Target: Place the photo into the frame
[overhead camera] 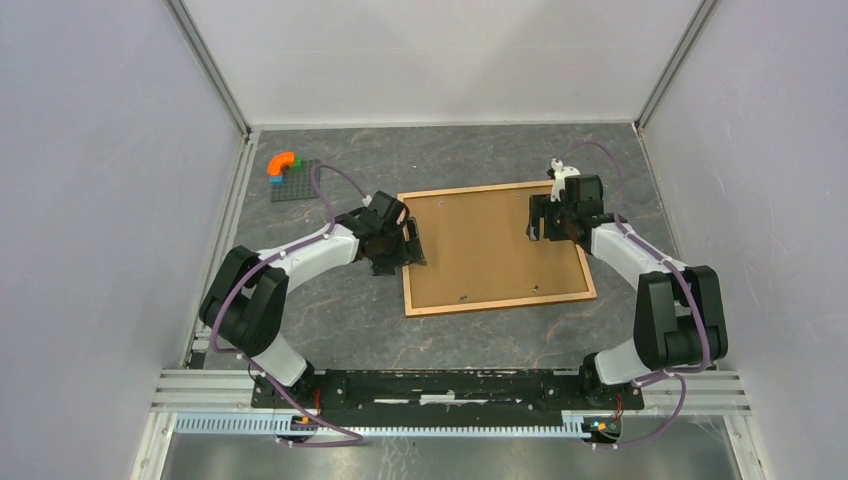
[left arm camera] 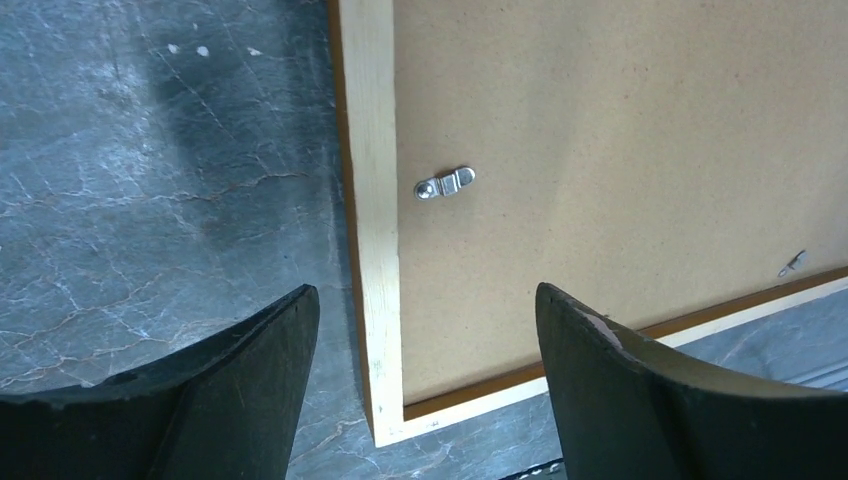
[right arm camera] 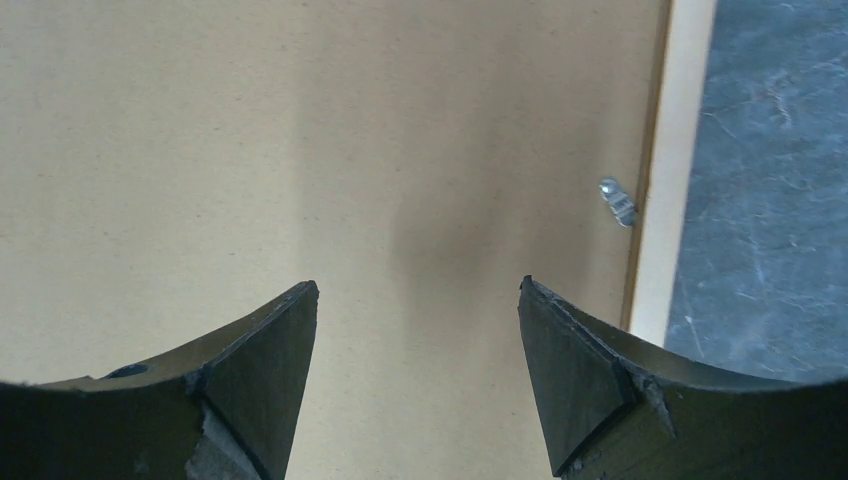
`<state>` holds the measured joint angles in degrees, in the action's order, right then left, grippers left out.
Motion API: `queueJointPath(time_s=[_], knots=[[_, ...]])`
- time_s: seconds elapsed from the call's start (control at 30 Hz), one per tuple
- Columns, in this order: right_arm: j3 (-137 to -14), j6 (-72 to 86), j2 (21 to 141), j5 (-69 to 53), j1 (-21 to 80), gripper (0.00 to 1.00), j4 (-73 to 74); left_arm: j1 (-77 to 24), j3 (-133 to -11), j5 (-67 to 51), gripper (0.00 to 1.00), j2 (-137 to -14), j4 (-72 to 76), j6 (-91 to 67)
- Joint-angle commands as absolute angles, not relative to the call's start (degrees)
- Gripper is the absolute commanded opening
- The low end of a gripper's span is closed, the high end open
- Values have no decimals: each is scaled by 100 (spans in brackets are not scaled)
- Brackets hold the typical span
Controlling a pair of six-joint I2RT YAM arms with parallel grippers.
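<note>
Left gripper (left arm camera: 428, 300) hangs spread and empty astride the left rail of the frame (overhead camera: 500, 303) (a metal clip (left arm camera: 445, 183) sits just ahead). Right gripper (right arm camera: 418, 290), also wide and empty, hovers over the backing board (overhead camera: 480, 250) near the frame's right rail. The frame lies back-up on the table (overhead camera: 340, 310).

table (overhead camera: 330, 320): dark grey, marbled with pale veins, matte | back wall (overhead camera: 440, 50): plain white panel | left wall (overhead camera: 90, 200), right wall (overhead camera: 770, 150): pale grey-lilac panels | corner posts (overhead camera: 210, 65): aluminium, rising from the table's far corners | near rail (overhead camera: 200, 385): ribbed aluminium profile | light: even, soft, faint shadows
</note>
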<state>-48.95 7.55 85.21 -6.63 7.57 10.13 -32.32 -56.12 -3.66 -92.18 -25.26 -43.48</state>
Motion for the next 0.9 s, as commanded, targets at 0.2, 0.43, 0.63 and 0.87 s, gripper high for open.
queueJointPath(time_s=[0.2,0.43,0.63,0.87], knots=[[-4855,456,8145,346,698,80,1210,-3326,-5939,-99,66,-9372,-2852,-4027],[-4983,418,8065,586,485,80,1497,-3402,-6203,188,54,-9873,-3650,-3527],[-5001,294,7861,700,466,98,1793,-3330,-6339,657,45,-10270,-4313,-3042],[-4966,89,7877,625,382,96,1716,-3135,-5975,710,28,-10152,-4633,-2752]])
